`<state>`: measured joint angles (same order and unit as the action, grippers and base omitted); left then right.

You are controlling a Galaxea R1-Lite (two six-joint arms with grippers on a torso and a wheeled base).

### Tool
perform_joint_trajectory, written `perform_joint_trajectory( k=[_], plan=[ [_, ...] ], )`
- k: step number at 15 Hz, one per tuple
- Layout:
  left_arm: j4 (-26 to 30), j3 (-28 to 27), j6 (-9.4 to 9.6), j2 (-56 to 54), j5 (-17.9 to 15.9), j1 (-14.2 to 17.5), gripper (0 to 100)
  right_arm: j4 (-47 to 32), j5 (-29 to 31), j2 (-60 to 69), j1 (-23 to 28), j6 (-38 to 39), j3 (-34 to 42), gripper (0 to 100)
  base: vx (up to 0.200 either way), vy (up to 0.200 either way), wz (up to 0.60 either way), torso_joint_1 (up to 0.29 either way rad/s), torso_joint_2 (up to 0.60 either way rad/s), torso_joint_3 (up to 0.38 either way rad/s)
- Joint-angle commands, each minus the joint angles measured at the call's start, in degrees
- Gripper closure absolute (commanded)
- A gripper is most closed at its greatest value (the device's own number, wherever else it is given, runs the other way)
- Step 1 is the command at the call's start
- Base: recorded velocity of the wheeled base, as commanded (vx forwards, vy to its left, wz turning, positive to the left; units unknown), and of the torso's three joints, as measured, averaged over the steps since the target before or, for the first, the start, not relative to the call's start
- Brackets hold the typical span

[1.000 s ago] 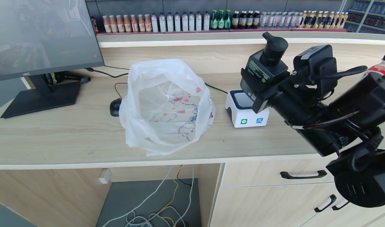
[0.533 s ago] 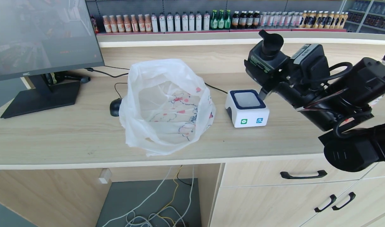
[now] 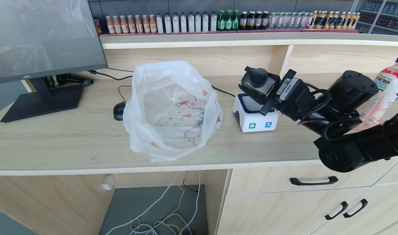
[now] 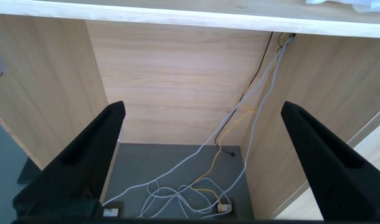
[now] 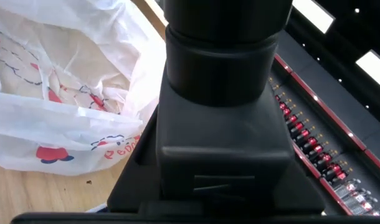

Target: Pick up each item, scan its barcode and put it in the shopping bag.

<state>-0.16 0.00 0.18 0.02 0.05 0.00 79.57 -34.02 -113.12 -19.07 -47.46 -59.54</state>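
Observation:
A dark square bottle (image 3: 258, 82) with a round black cap is held in my right gripper (image 3: 267, 93), which is shut on it. It hangs tilted just above the white barcode scanner (image 3: 256, 121), covering part of the scanner's window. In the right wrist view the bottle (image 5: 224, 124) is seen close up, with the shopping bag (image 5: 59, 93) behind it. The white plastic shopping bag (image 3: 173, 107) stands open on the counter, left of the scanner. My left gripper (image 4: 205, 162) is open and holds nothing, down below the counter's edge.
A peach drink bottle (image 3: 386, 91) stands on the counter at the far right, behind my right arm. A monitor (image 3: 39, 36) and a mouse (image 3: 119, 111) sit left of the bag. Loose cables (image 4: 202, 186) lie under the counter. Drawers (image 3: 313, 181) are below right.
My right arm has come a little down and to the left with the bottle, just over the scanner's window. The bottle has tipped so that its cap faces up and left.

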Motion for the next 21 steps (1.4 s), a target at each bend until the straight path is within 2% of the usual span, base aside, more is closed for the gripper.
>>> perform_joint_trajectory(
  k=[1,9,21],
  plan=[
    [-0.02,0.0,-0.01,-0.02,-0.05,0.0,0,0.06,-0.17,-1.49,0.61,-0.35,-0.14,100,0.0,0.0,0.0,0.0,0.0,0.0],
    [-0.02,0.0,-0.01,-0.02,0.04,0.0,0,-0.03,-1.92,-2.2,4.56,-1.15,-0.23,100,0.0,0.0,0.0,0.0,0.0,0.0],
    [-0.02,0.0,-0.01,-0.02,0.04,0.0,0,-1.96,-2.01,-3.07,3.86,-1.15,-1.37,100,0.0,0.0,0.0,0.0,0.0,0.0]
  ],
)
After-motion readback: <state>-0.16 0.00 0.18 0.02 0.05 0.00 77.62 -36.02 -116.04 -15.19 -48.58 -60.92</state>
